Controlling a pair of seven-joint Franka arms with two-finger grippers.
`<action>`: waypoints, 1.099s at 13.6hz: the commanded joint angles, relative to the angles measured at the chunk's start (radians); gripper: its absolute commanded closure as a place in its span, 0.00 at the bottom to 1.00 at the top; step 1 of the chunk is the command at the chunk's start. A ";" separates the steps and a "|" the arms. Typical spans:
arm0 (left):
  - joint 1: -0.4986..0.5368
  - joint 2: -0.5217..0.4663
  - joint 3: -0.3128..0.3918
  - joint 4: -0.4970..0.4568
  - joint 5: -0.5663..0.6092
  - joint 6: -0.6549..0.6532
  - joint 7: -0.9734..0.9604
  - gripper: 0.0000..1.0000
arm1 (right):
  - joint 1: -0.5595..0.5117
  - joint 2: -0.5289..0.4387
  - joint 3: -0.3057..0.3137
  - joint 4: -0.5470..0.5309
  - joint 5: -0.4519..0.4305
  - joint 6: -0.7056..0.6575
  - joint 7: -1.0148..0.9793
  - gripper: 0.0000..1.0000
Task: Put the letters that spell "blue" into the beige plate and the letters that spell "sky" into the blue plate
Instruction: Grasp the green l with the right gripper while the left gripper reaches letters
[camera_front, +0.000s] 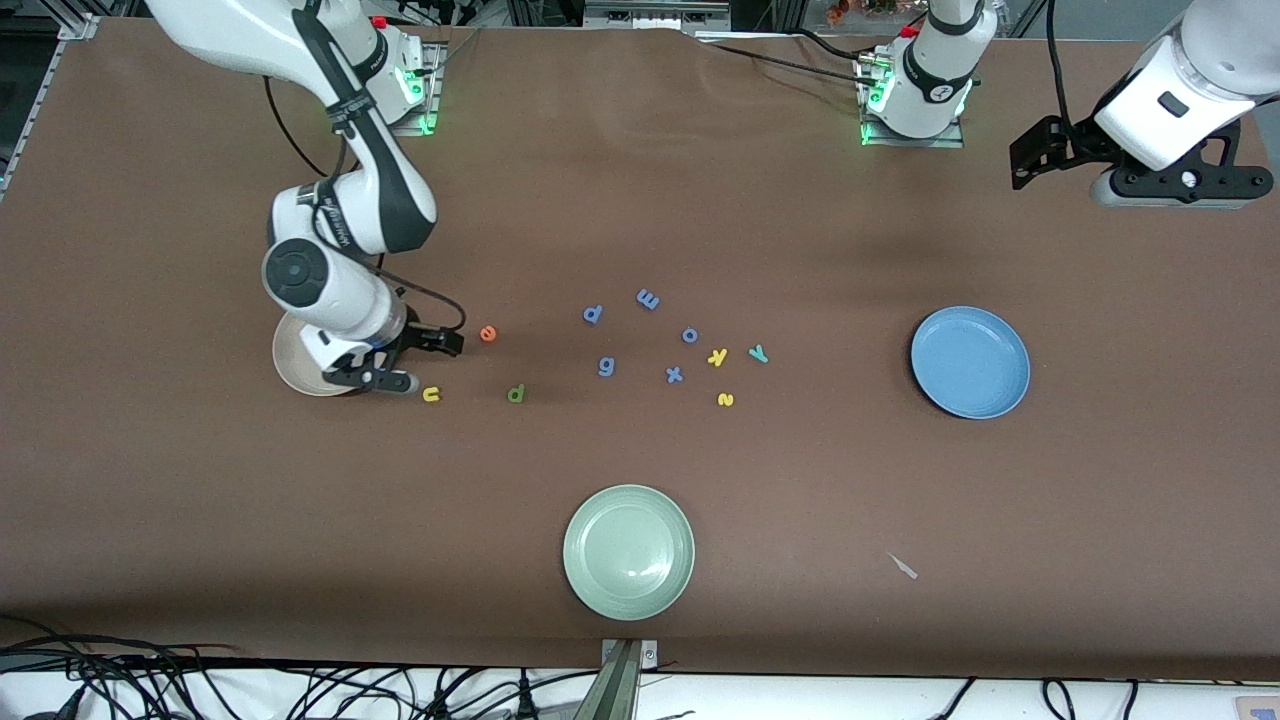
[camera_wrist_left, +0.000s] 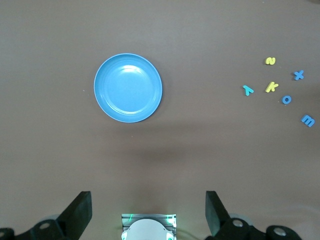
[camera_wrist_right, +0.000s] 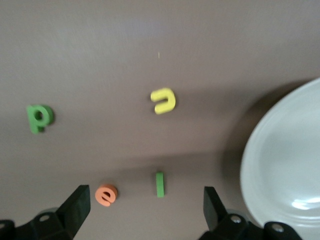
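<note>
Brown matte tabletop with scattered foam letters. Right gripper (camera_front: 418, 362), jaws wide and empty, hangs low beside the beige plate (camera_front: 292, 366), probably lining up on the green "l" (camera_wrist_right: 159, 183); the orange "e" (camera_front: 488, 333), yellow "u" (camera_front: 431, 394) and green "b" (camera_front: 516, 393) lie near that plate. Left gripper (camera_front: 1040, 150), equally wide and empty, waits high over its end of the table. Yellow "s" (camera_front: 726, 399), yellow "k" (camera_front: 717, 357) and teal "y" (camera_front: 759, 352) sit mid-table, among blue letters (camera_front: 606, 366), well apart from the smooth round blue plate (camera_front: 969, 362).

A blue plate (camera_wrist_left: 128, 88) sits on the brown tabletop (camera_wrist_left: 200, 160); foam letters (camera_wrist_left: 271, 86) (yellow, teal, blue) cluster at three o'clock.
</note>
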 joint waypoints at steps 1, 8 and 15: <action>0.000 0.012 -0.023 0.040 0.016 -0.024 -0.004 0.00 | -0.005 0.004 -0.001 -0.084 0.014 0.075 0.008 0.00; -0.013 0.050 -0.029 0.043 0.000 -0.011 0.003 0.00 | -0.002 0.070 0.004 -0.091 0.014 0.109 0.093 0.06; -0.029 0.095 -0.078 -0.202 -0.080 0.326 0.006 0.00 | -0.002 0.090 0.028 -0.091 0.014 0.123 0.093 0.64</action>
